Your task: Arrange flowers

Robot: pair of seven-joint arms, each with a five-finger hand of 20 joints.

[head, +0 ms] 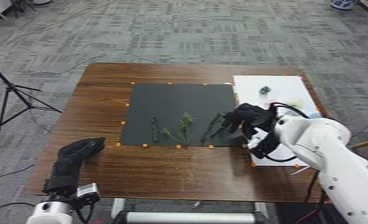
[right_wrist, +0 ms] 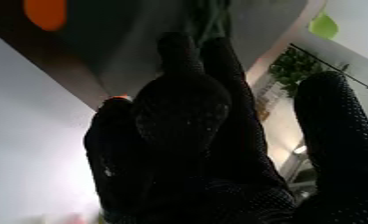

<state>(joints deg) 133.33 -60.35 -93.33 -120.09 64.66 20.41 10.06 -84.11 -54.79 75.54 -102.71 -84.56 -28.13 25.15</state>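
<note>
The right hand (head: 251,116) is at the right side of the black mat (head: 172,97), near where the mat meets the white board (head: 251,82); in the right wrist view, the right hand (right_wrist: 180,125) has its long fingers out straight and close together, with one part bent away from the rest; green stems show just past its tips, but I cannot tell if it has hold of them.

The right sprig (head: 216,123) lies on the mat, just beside that hand; the middle sprig (head: 186,127) is bushy and lies next along; the left sprig (head: 155,128) is thin and lies farthest to the left; all three are near the mat's near edge, with their long sides pointing away from the robot.

On the board, past the hand, is a small dark thing (head: 265,90); a pale patch of yellow and pink (head: 291,102) is near it.

The left hand (head: 74,152) is at the left of the brown worktop (head: 154,175), well apart from the sprigs, its fingers loose and nearly straight; a black tripod (head: 13,90) stands on the grey floor (head: 189,35) to the left.
</note>
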